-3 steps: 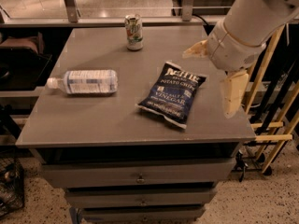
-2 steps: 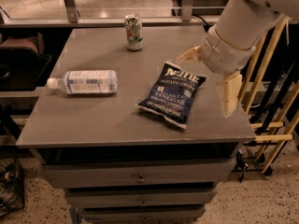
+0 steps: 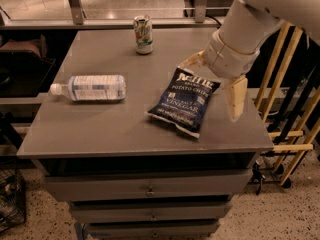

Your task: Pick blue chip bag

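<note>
The blue chip bag (image 3: 184, 101) lies flat on the grey cabinet top (image 3: 100, 129), right of centre, its white lettering toward the far end. My gripper (image 3: 215, 81) hangs over the bag's far right corner, its two pale fingers spread wide apart: one finger (image 3: 192, 60) at the bag's top edge, the other (image 3: 236, 98) off the bag's right side. It is open and holds nothing. The white arm comes in from the upper right.
A clear plastic water bottle (image 3: 89, 88) lies on its side at the left. A green-white soda can (image 3: 143, 34) stands at the far edge. Drawers (image 3: 150, 190) sit below the top. Wooden poles (image 3: 295, 109) lean at the right.
The arm and gripper have moved left and down toward the bag's far right corner. The bag, bottle and can have not moved.
</note>
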Robot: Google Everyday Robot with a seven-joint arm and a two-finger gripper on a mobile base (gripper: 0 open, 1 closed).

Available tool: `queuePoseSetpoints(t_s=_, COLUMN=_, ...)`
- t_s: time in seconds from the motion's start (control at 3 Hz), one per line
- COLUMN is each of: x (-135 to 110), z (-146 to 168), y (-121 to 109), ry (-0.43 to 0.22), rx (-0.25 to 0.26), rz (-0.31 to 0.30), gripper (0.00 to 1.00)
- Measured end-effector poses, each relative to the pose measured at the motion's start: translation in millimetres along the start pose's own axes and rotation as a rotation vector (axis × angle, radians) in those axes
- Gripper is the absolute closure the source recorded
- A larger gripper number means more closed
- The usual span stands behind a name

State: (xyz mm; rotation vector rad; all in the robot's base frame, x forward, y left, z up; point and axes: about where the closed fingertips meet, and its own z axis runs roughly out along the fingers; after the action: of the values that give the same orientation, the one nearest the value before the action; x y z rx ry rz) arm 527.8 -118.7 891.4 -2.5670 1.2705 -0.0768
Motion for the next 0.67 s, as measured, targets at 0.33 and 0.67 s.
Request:
queuePoseSetpoints(t_s=0.33, x=-7, z=11, y=-14, ry=0.006, rx=0.020, rz=-0.018, gripper=0.00)
queuePoseSetpoints(t_s=0.67, x=-10, z=29, y=-25, ry=0.029, rx=0.023, rz=-0.039, gripper=0.03)
